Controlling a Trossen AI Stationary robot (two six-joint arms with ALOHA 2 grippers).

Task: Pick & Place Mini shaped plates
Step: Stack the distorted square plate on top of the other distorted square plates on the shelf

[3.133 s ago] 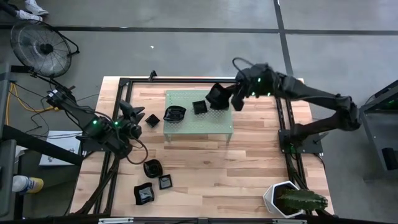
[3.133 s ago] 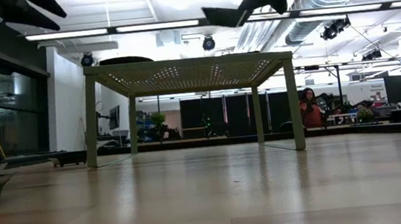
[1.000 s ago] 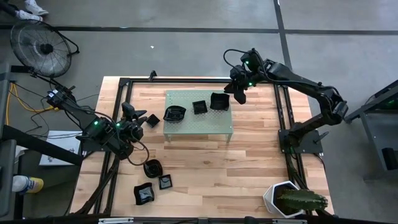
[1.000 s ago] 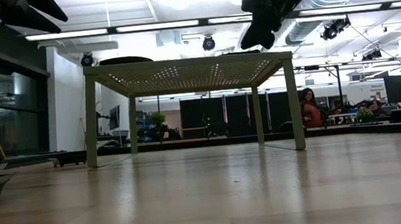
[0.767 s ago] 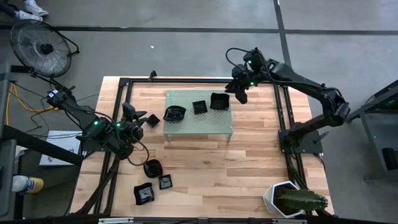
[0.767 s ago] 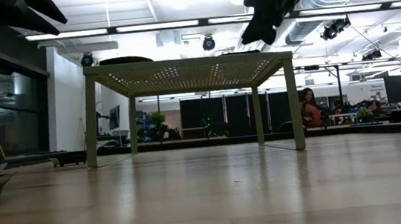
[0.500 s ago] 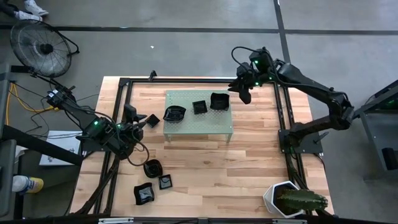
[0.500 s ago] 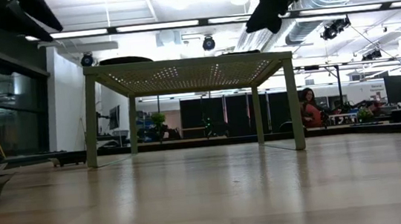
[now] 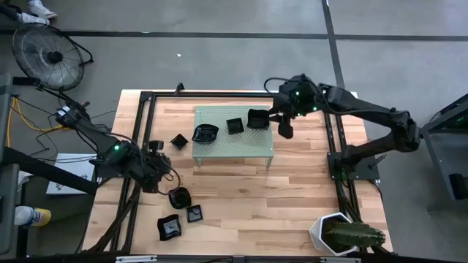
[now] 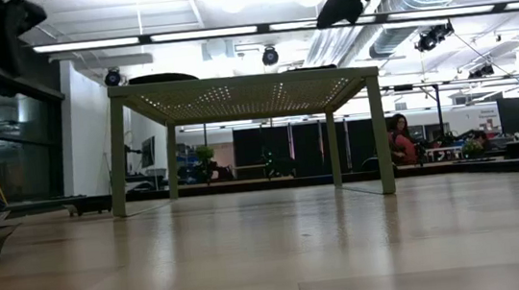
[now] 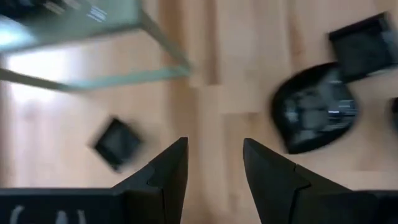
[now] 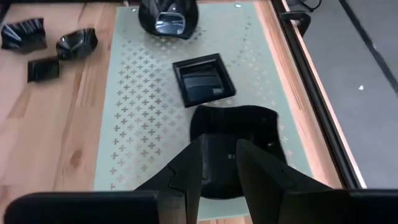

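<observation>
Left arm: extended low from the table's left edge toward its middle, wrist angled downward. Left gripper (image 9: 155, 162): positioned above the wood surface, fingers (image 11: 166, 171) parted with a clear gap, nothing held between them.

Right arm: reached in from the right side, elbow bent, forearm directed toward the table's far centre. Right gripper (image 9: 281, 124): raised, fingers (image 12: 194, 163) slightly parted, nothing gripped.

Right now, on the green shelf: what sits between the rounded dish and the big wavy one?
High view: one small square dish sits between the rounded dish and the wavy dish on the green shelf. The right wrist view agrees.
</observation>
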